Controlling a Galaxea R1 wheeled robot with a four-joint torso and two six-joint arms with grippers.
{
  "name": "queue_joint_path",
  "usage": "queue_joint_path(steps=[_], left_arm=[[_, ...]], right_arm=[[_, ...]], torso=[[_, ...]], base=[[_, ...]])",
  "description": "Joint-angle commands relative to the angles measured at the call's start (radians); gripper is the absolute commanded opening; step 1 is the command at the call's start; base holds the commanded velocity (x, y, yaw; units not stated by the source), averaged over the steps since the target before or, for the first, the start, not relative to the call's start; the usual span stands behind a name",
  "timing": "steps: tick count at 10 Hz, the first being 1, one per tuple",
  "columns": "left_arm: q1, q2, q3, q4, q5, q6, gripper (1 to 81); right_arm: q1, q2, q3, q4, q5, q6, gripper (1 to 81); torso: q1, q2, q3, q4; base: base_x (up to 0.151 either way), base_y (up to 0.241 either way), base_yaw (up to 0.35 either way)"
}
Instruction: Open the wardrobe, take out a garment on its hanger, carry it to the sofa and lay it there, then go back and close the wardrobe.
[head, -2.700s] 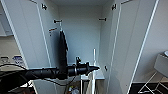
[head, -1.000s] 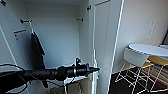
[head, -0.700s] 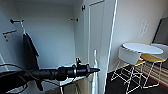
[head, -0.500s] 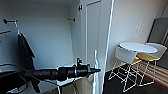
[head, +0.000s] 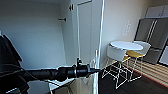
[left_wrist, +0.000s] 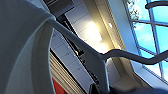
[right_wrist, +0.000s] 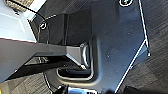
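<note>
The wardrobe (head: 86, 35) stands open, its white door edge-on and its pale inside to the left. My left arm reaches across in front of it, with the left gripper (head: 93, 70) at the door's lower edge. In the left wrist view the thin white hanger (left_wrist: 98, 62) runs close past the camera, its curved hook stretching away, and the white garment (left_wrist: 22, 52) drapes over it. The left gripper is shut on the hanger. Pale cloth (head: 61, 84) hangs below the arm in the head view. A black T-shirt (head: 7, 56) hangs at the far left.
A round white table (head: 126, 45) with white wire-legged chairs (head: 115, 53) and a yellow seat (head: 133, 53) stands to the right on dark floor. A steel fridge (head: 152, 37) is behind it. The right wrist view looks down on my dark base (right_wrist: 112, 50) and carpet.
The camera has swung to the right: the wardrobe and black T-shirt slid left in the picture, the table and chairs came towards the middle. My left arm keeps its place in the view.
</note>
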Motion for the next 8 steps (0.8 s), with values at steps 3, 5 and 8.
queue_joint_path(steps=[3, 5, 8], left_arm=[[-0.169, 0.001, 0.038, 0.027, -0.045, 0.012, 1.0], [-0.169, -0.001, 0.04, 0.036, -0.045, 0.012, 1.0], [-0.169, -0.004, 0.046, 0.04, -0.045, 0.012, 1.0]], right_arm=[[0.032, -0.005, 0.003, -0.012, -0.037, -0.001, 81.1], [0.032, 0.001, -0.006, -0.012, -0.037, -0.001, 81.1], [0.032, 0.027, -0.047, -0.015, -0.037, -0.003, 81.1]], torso=[[0.001, 0.0, 0.0, 0.0], [0.001, 0.0, 0.0, 0.0], [0.001, 0.0, 0.0, 0.0]], base=[[0.0, 0.0, -0.228], [0.0, 0.0, -0.228], [0.0, 0.0, -0.228]])
